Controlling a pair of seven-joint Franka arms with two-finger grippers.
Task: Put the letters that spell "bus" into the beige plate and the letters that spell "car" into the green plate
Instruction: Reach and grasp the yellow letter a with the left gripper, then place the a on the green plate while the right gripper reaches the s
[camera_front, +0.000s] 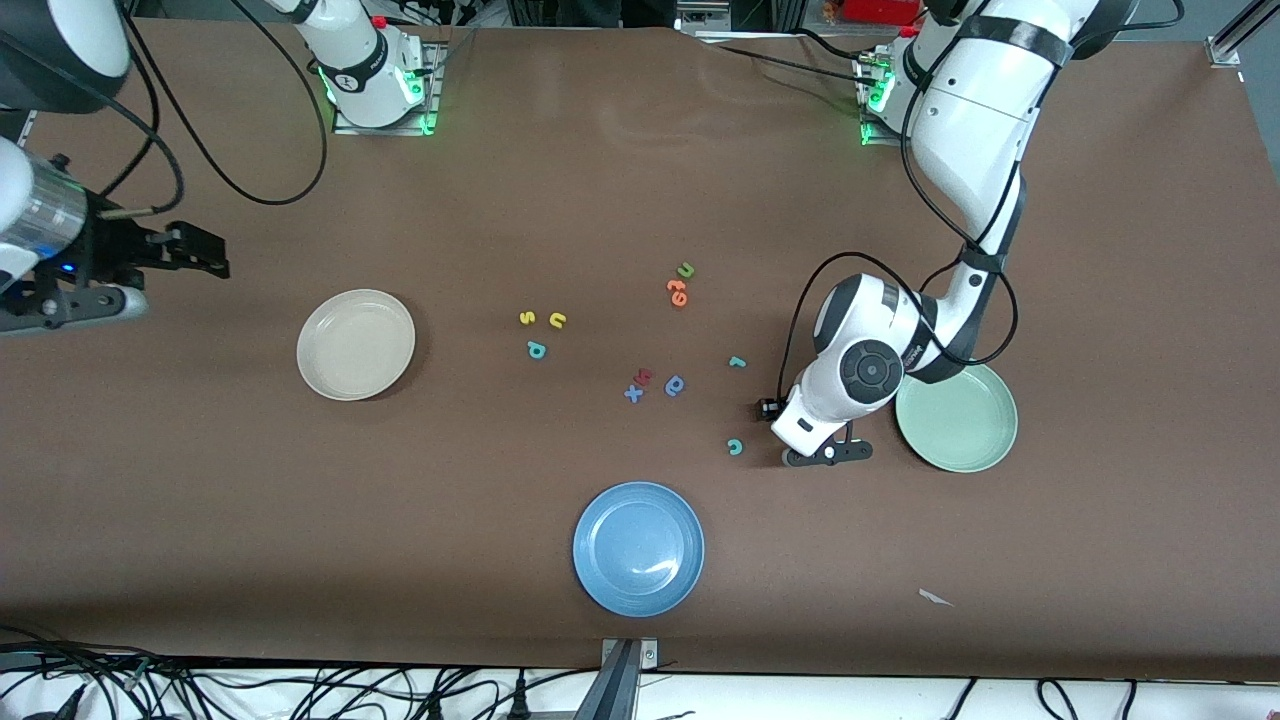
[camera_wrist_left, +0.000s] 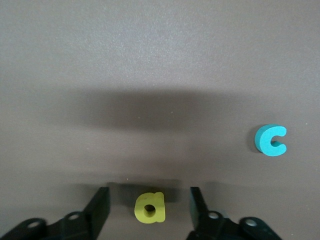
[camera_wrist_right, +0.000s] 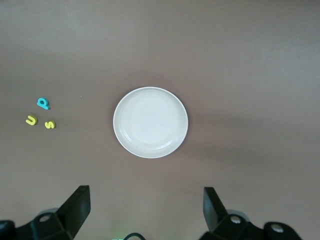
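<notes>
My left gripper (camera_front: 820, 455) is down at the table beside the green plate (camera_front: 965, 430). In the left wrist view it (camera_wrist_left: 149, 193) stands open around the yellow a (camera_wrist_left: 150, 207), with a gap on each side. The teal c (camera_front: 735, 447) (camera_wrist_left: 270, 140) lies close by and the teal r (camera_front: 737, 362) farther from the camera. The yellow s (camera_front: 527, 318), yellow u (camera_front: 557, 320) and teal b (camera_front: 536, 349) lie together mid-table, beside the beige plate (camera_front: 356, 344) (camera_wrist_right: 150, 122). My right gripper (camera_front: 200, 255) (camera_wrist_right: 147, 210) is moving, open, high over the right arm's end of the table.
A blue plate (camera_front: 638, 548) sits near the front edge. Orange letters (camera_front: 678, 292) and a green u (camera_front: 686, 270) lie mid-table, with a dark blue round letter (camera_front: 675, 385), a blue x (camera_front: 633, 393) and a red letter (camera_front: 644, 376) nearer the camera. A white scrap (camera_front: 935, 598) lies near the front edge.
</notes>
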